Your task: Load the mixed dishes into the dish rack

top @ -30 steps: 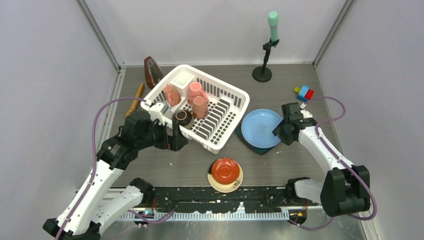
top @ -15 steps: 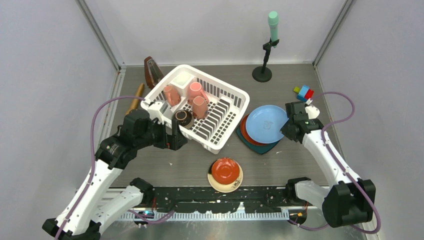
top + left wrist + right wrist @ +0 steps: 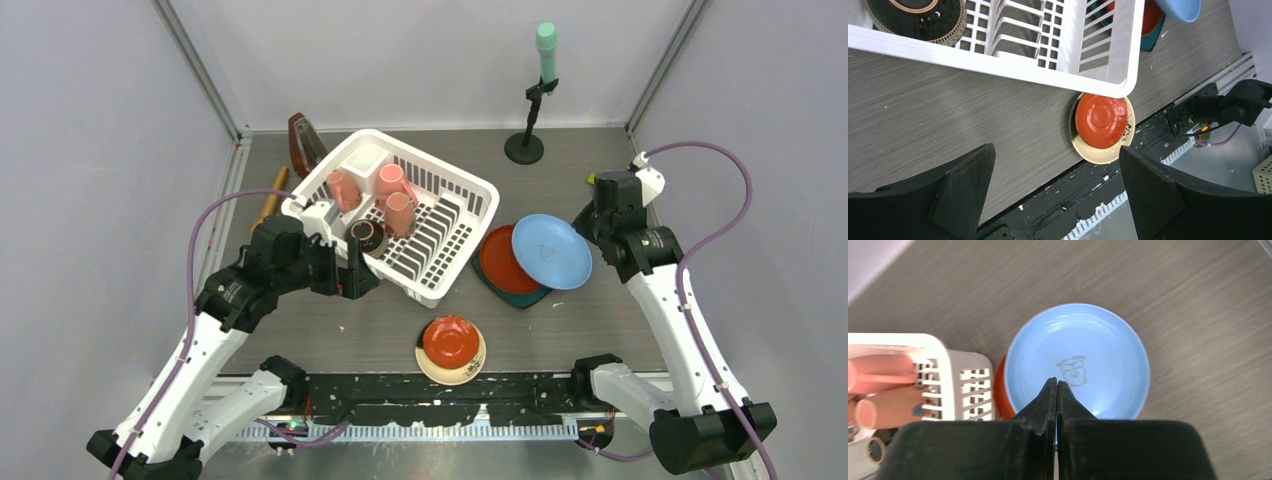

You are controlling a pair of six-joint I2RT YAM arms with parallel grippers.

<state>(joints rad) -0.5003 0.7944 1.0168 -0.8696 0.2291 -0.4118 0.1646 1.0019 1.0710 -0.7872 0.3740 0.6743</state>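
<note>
My right fingers (image 3: pixel 1051 392) are pressed together with nothing between them above the blue plate (image 3: pixel 551 251), which lies tilted, toward the right edge. Partly beneath it a red plate (image 3: pixel 499 262) lies on the teal plate (image 3: pixel 512 297), just beside the rack (image 3: pixel 482 192). My left fingers (image 3: pixel 965 175) are spread wide with nothing between them, over bare tabletop at the rack's near-left side. The rack sits toward the far-left corner with three mugs (image 3: pixel 390 195) and the bowl (image 3: pixel 366 236) inside. The red saucer (image 3: pixel 450 340) rests on the cream saucer (image 3: pixel 452 373) by the near edge.
</note>
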